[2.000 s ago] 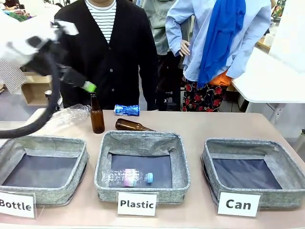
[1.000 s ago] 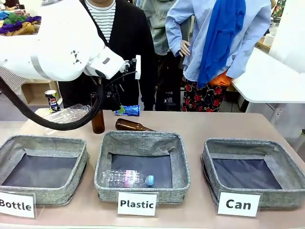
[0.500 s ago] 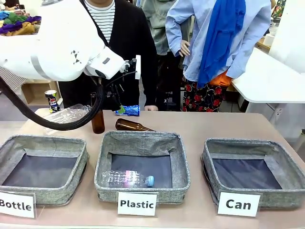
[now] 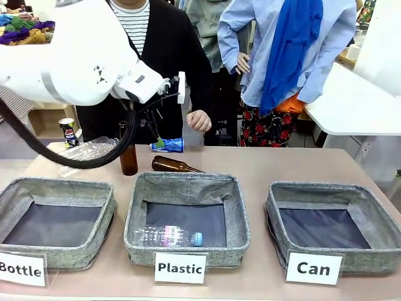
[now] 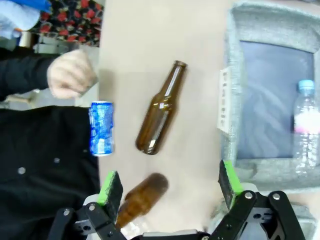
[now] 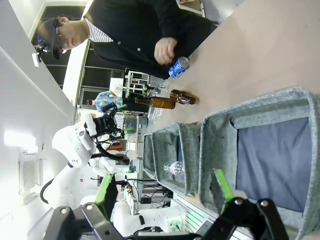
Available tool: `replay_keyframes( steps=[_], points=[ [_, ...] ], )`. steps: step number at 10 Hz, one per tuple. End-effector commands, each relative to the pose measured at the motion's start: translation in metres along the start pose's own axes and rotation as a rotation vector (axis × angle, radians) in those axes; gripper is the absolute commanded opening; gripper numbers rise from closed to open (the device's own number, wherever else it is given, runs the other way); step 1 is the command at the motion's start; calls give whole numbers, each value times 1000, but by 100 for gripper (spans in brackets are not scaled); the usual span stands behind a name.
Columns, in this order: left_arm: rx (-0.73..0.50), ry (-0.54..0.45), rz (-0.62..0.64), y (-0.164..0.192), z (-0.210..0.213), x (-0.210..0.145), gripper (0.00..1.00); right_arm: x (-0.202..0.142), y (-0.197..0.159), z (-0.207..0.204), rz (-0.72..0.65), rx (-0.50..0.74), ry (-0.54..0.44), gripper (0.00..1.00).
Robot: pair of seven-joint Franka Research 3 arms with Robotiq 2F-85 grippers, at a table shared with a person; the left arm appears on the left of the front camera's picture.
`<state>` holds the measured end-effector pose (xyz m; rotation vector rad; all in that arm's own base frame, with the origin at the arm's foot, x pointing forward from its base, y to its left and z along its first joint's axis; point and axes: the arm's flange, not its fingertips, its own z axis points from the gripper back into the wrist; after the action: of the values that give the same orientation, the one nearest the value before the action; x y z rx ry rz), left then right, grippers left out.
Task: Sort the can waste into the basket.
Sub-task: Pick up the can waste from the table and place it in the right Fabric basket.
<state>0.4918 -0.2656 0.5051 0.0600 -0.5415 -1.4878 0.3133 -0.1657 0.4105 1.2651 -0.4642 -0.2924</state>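
The bright blue crushed can (image 4: 168, 145) lies at the table's far edge; in the left wrist view the blue can (image 5: 101, 128) is up and to the left of my fingers. My left gripper (image 4: 156, 141) hangs open just above and left of it, nothing between its pads (image 5: 111, 187). A dark can (image 4: 67, 132) stands upright at the far left. The grey basket labelled "Can" (image 4: 376, 219) sits at the front right, nothing in it. My right gripper (image 6: 162, 190) is open to the right of that basket (image 6: 220, 140).
A person's hand (image 4: 199, 120) hovers near the blue can. A brown bottle (image 4: 128, 153) stands upright and another (image 4: 174, 165) lies beside it. A clear plastic bottle (image 4: 88, 153) lies at the far left. The "Plastic" bin (image 4: 188, 188) holds a bottle (image 4: 166, 236); the "Bottle" bin (image 4: 59, 191) is front left.
My left arm swung in from the far left to above the blue can and is moving now. The person's hand has risen into view beside the can.
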Motion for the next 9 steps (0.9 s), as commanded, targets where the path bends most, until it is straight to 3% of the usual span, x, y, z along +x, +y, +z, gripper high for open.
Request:
replay_keyframes(
  steps=[1,4,6,7,9],
  points=[
    [-12,36,-6,43,1,16,100,0,4,1,-18,0,7,100],
    [-165,-54,-183,24,40,-6,100,0,4,1,-18,0,7,100],
    [-271,-120,-377,-31,107,-50,100,0,4,1,-18,0,7,100],
    [-184,-136,-316,-61,141,-81,100,0,4,1,-18,0,7,100],
    [-82,-250,-132,-75,196,-153,100,0,4,1,-18,0,7,100]
  ],
)
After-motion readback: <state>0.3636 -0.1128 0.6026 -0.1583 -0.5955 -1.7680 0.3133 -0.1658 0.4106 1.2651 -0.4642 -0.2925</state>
